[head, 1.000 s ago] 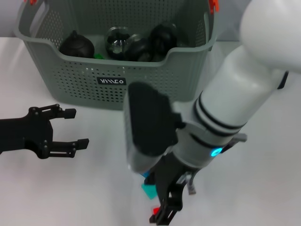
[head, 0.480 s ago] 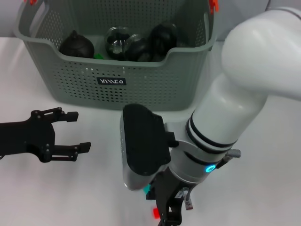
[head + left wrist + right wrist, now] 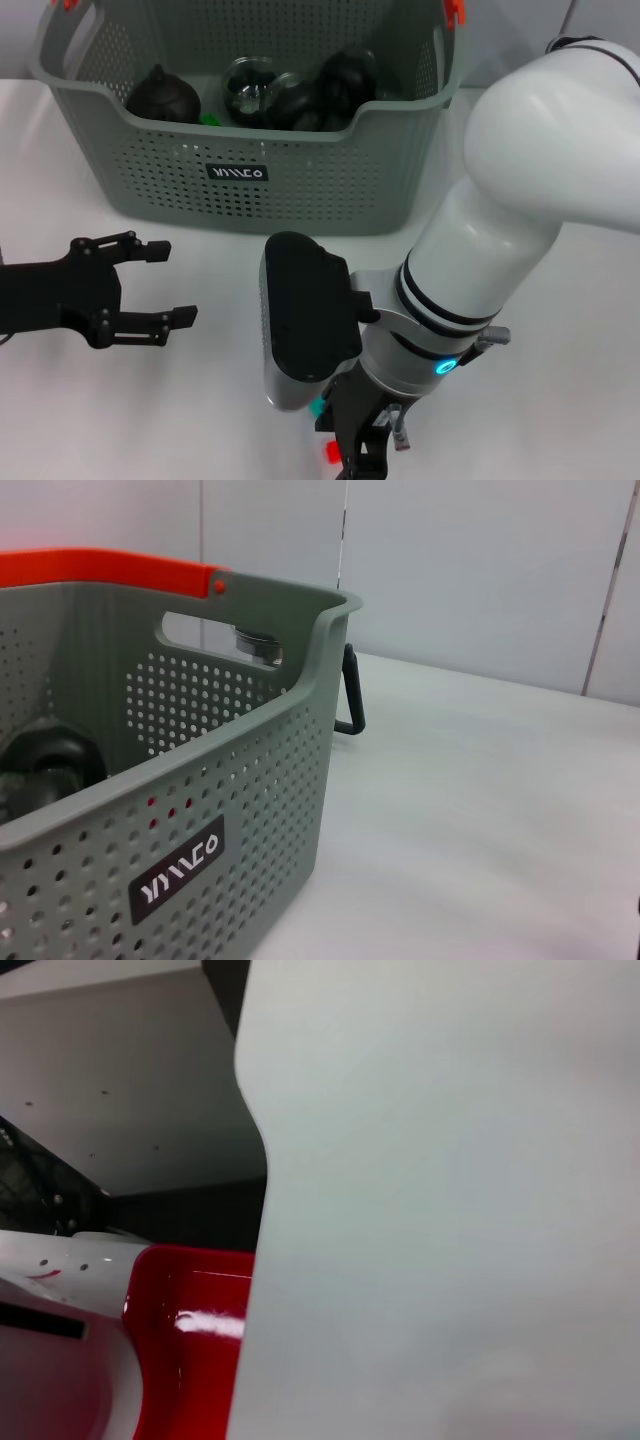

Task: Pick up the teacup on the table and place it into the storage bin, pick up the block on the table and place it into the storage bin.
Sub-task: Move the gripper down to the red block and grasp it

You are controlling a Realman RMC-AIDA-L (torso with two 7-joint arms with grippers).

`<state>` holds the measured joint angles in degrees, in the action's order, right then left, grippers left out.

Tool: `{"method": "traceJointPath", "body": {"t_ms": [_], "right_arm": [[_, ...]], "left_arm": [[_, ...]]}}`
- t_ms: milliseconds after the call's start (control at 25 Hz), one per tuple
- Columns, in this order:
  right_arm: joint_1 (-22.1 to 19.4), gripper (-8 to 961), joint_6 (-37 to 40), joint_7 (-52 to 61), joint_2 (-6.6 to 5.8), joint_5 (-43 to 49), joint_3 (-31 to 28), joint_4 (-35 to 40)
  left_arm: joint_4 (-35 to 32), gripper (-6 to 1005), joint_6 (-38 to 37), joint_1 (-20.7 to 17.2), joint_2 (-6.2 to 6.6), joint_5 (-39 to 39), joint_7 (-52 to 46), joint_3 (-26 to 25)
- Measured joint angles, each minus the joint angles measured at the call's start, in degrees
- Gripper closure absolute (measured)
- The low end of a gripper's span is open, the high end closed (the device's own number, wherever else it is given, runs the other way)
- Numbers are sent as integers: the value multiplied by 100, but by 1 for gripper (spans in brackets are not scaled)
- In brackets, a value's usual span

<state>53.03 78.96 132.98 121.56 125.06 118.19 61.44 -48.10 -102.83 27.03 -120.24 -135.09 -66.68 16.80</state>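
The storage bin (image 3: 240, 175) stands at the back of the white table; the left wrist view shows its perforated wall (image 3: 200, 780) close up. Several dark and glass vessels (image 3: 290, 90) lie inside it, and I cannot tell which one is the teacup. A teal block (image 3: 318, 407) peeks out under my right wrist, with a small red piece (image 3: 333, 452) just in front of it. My right gripper (image 3: 362, 462) hangs right beside both at the table's front edge, mostly hidden by the arm. A red shape (image 3: 190, 1340) fills a corner of the right wrist view. My left gripper (image 3: 165, 285) hovers open and empty at the left.
The bulky white right arm (image 3: 520, 200) covers the right side of the table and leaves the bin's front corner in view. The bin has an orange handle (image 3: 100, 568) and orange clips (image 3: 455, 12) at the rim. Bare tabletop (image 3: 210, 400) lies between the grippers.
My right arm has sunk toward the table's front edge, covering more of the teal block. The left gripper has drifted slightly right and toward the front edge, still open.
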Motion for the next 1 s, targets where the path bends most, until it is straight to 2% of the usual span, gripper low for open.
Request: {"method": "traceJointPath", "body": {"t_ms": [1000], "right_arm": [[50, 258, -408, -45, 9, -8, 257, -402]], "left_arm": [[152, 95, 95, 30, 18, -1, 77, -1]]}}
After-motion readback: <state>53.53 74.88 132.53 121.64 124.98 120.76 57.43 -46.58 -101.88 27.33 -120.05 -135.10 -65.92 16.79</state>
